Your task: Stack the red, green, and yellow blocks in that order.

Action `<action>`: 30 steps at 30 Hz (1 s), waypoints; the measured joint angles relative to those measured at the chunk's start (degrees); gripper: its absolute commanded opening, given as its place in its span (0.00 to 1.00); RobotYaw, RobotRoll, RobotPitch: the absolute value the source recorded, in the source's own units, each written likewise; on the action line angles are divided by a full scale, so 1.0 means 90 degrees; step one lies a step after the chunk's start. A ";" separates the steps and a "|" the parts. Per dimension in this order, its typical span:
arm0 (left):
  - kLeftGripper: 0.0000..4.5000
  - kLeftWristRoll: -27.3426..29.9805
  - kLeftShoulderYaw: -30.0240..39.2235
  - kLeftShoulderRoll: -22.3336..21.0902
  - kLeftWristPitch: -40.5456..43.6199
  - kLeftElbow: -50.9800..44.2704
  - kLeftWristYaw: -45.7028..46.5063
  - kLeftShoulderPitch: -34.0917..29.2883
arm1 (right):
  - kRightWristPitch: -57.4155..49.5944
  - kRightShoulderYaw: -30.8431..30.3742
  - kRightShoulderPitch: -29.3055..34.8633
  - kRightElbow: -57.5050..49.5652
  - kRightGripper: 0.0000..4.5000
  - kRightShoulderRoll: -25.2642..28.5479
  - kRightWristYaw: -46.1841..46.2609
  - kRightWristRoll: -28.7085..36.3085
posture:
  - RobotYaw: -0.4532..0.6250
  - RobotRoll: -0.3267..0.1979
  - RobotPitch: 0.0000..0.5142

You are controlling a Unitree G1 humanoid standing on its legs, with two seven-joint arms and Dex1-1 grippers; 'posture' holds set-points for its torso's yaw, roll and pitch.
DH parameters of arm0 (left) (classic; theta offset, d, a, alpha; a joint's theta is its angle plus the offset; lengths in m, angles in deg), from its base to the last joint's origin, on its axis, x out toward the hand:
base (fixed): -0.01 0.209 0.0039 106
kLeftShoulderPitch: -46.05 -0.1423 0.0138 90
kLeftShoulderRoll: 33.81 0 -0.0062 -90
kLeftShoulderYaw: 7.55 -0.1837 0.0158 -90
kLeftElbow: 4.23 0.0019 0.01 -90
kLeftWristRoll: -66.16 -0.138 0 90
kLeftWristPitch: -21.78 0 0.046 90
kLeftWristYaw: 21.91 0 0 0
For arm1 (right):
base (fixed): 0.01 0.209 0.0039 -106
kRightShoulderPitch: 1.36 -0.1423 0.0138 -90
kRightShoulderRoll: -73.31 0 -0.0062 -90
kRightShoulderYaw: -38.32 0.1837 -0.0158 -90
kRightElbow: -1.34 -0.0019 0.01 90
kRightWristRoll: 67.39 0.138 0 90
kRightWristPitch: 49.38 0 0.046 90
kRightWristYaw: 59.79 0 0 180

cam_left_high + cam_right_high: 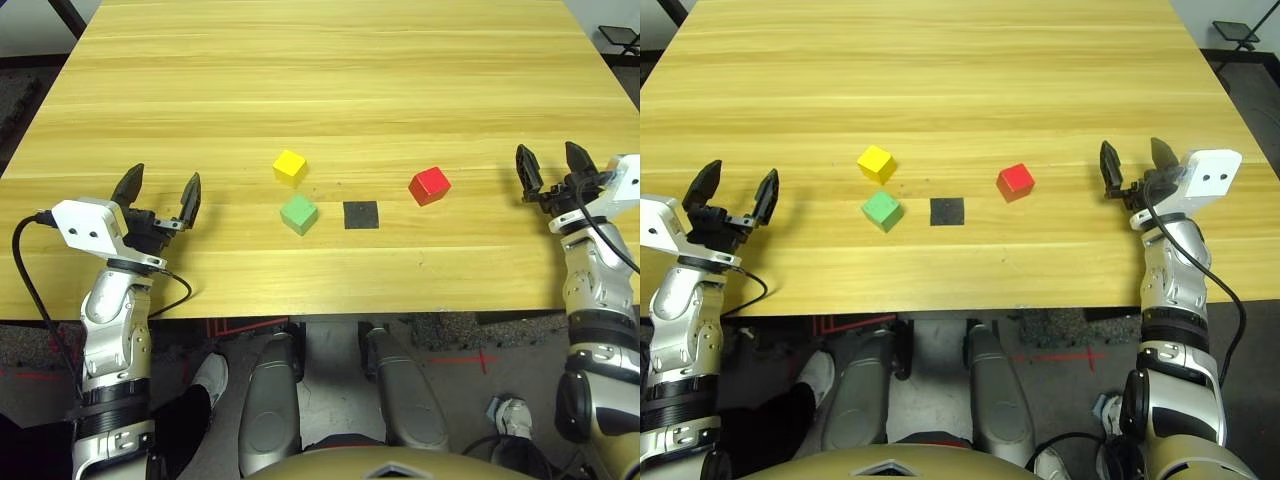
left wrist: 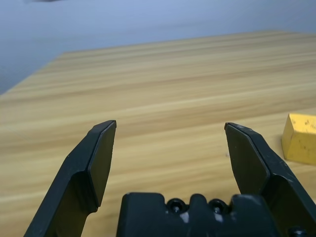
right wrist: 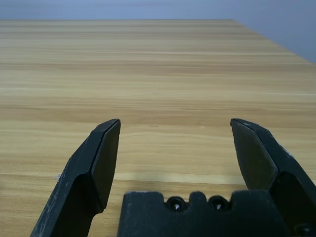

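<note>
Three blocks, one black patch, two spread grippers

We count one red block [image 1: 430, 187], one green block [image 1: 299, 215] and one yellow block [image 1: 290, 168], all apart on the wooden surface [image 1: 330, 280]. Red lies right of the single black patch [image 1: 361, 215]; green sits left of it, near yellow, which is farther from us. Our two forearms reach forward at either side, left gripper [image 1: 165, 180] and right gripper [image 1: 548, 158] both empty, fingers spread wide.
</note>
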 measured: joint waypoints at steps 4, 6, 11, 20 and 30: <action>0.99 0.0055 0.0010 0.0012 0.0001 0.0059 0.0006 0.0032 | -0.0003 0.0001 0.0000 0.0000 1.00 0.0000 -0.0083 0.0032 | 0.34 0.40 0.58; 0.99 0.0158 0.0047 0.0030 -0.0002 0.0070 0.0027 0.0035 | -0.0058 0.0001 0.0013 -0.0042 1.00 0.0002 -0.0191 0.0060 | 0.33 0.39 0.59; 0.99 0.1129 0.0294 -0.0912 0.0859 -0.0276 -0.0710 0.0021 | -0.1548 -0.0176 0.0341 -0.1199 1.00 0.0519 -0.0933 0.0597 | 0.35 0.34 0.58; 0.99 0.2705 0.0534 -0.3280 0.2764 -0.1046 -0.3169 0.0199 | -0.4855 -0.0354 0.1613 -0.4209 1.00 0.2220 -0.2029 0.1826 | 0.33 0.27 0.56; 0.99 0.2610 -0.0958 -0.3480 0.3259 -0.1147 -0.4822 0.1132 | -0.5381 -0.1235 0.1417 -0.4997 1.00 0.1343 -0.1029 0.1450 | 0.37 0.31 0.57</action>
